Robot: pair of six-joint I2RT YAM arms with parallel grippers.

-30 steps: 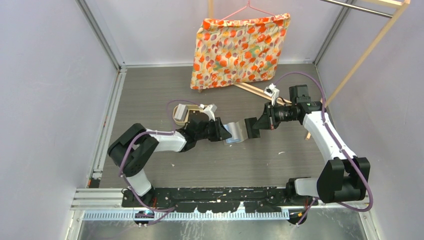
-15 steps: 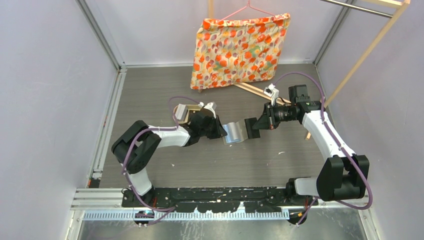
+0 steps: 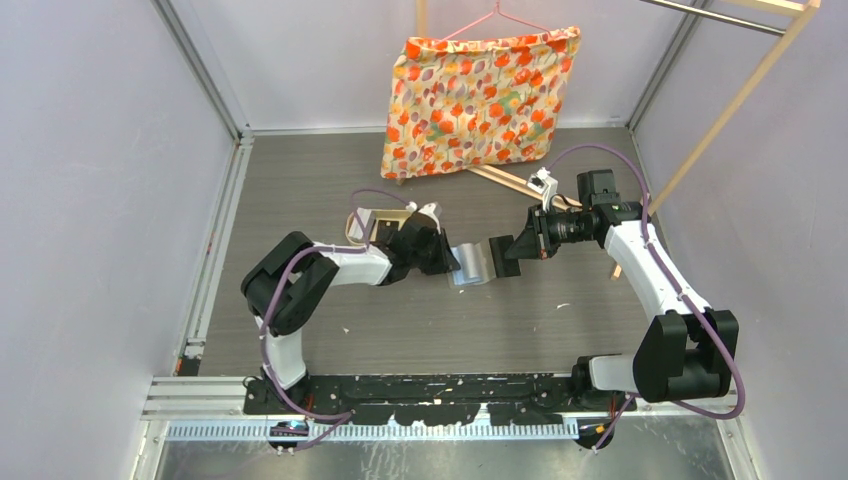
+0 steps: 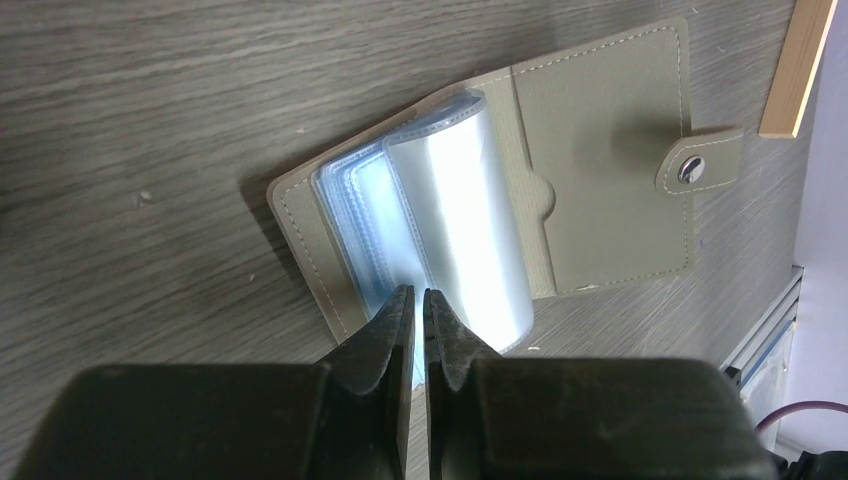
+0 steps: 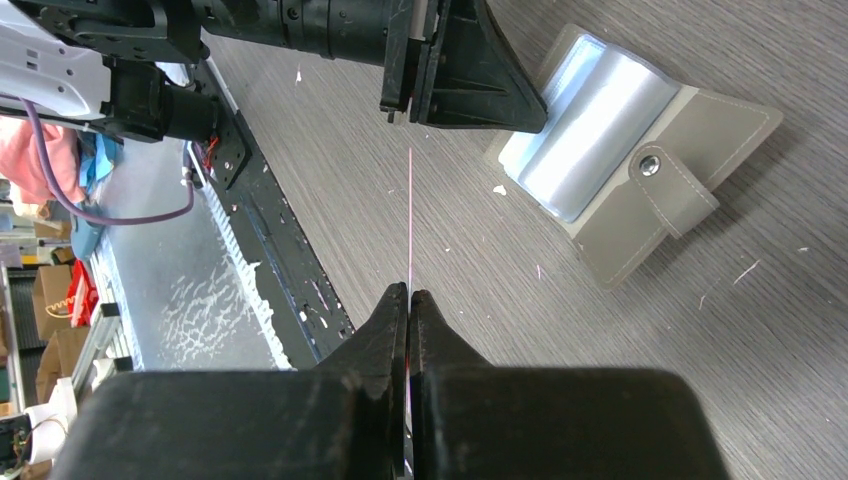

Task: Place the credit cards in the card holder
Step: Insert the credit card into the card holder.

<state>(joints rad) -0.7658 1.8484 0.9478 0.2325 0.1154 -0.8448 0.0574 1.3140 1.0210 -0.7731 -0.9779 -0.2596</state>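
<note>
Left wrist view: confirm left gripper (image 4: 415,312) closed to a sliver on what looks like the near edge of a clear pocket (image 4: 460,220) of the card holder (image 4: 610,190), lying open on the tabletop (image 4: 150,150). Hold that pocket steady. With right gripper (image 5: 409,300) clamped on the credit card (image 5: 410,220), seen edge-on, align card with pocket mouth. Advance slowly to avoid buckling.

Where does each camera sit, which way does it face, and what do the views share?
Top external: above and behind, looking down at the table; whole arms, left gripper, right gripper show.
Left wrist: looks down past its own fingers at the open card holder.
Right wrist: looks past its own fingers, pinching a credit card, toward the left gripper and base rail.
Shared: all three show the card holder.
</note>
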